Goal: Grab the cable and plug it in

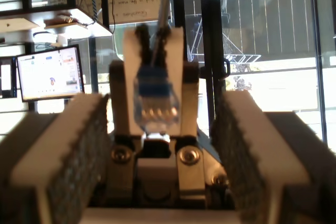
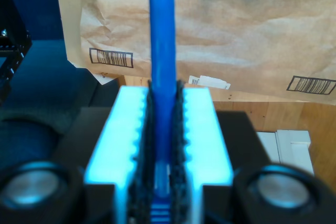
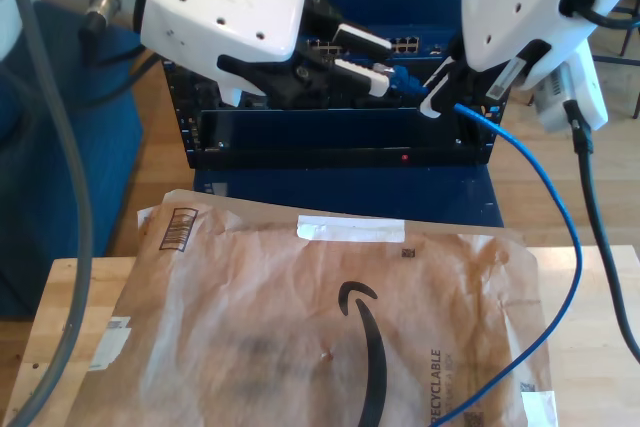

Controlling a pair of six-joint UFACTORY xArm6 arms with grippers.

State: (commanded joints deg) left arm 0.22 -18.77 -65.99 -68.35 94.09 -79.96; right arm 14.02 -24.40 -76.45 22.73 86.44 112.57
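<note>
Blue cable [image 2: 161, 77] in my second gripper [image 2: 163, 129] jaws; first gripper [image 1: 157, 145] jaws open.

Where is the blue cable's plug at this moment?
In the exterior view the plug is near the top centre, sticking out of my second hand, which grips the cable, and just off the fingertips of my open first hand.

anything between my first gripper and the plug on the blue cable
Nothing visible does. The plug faces my first gripper, whose jaws stand open, with only open air between them. My second gripper is shut on the cable just behind the plug.
</note>
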